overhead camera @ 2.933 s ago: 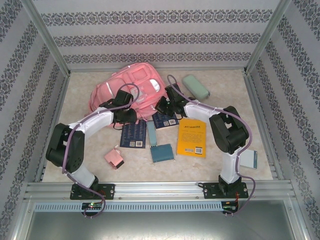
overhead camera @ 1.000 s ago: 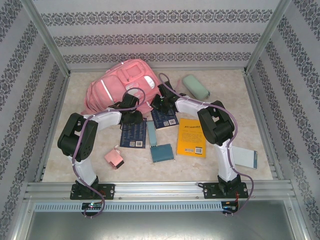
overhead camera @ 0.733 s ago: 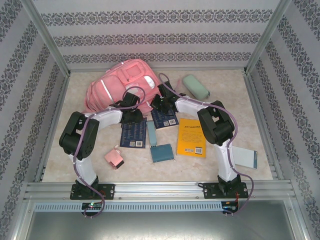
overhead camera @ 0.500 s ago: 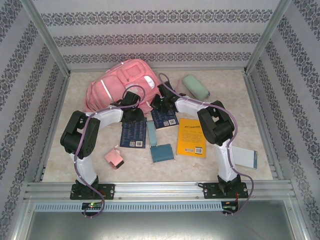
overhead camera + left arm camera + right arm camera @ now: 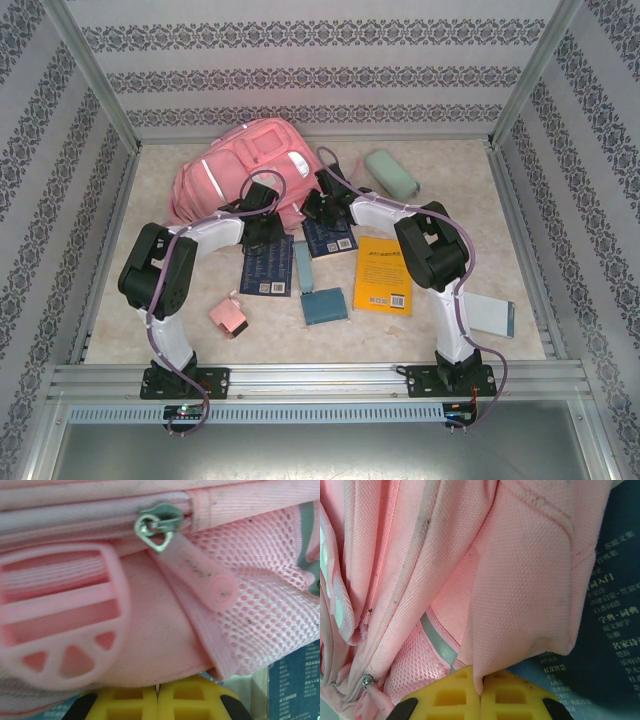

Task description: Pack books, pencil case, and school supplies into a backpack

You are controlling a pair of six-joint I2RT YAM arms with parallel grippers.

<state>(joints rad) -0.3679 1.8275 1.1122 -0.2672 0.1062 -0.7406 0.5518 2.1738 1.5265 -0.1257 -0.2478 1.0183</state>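
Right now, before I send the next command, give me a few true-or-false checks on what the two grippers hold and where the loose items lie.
1. The right gripper is shut on a fold of the pink fabric backpack. True.
2. The pale mint-green oblong pencil case is inside the backpack. False: it lies on the table, to the right of the backpack.
3. The yellow-orange paperback book lies flat on the table. True.
4. The left gripper is open above the small pink boxy piece. False: it is shut on the backpack's fabric, below a zipper pull, and the pink piece lies apart, nearer the arm bases.
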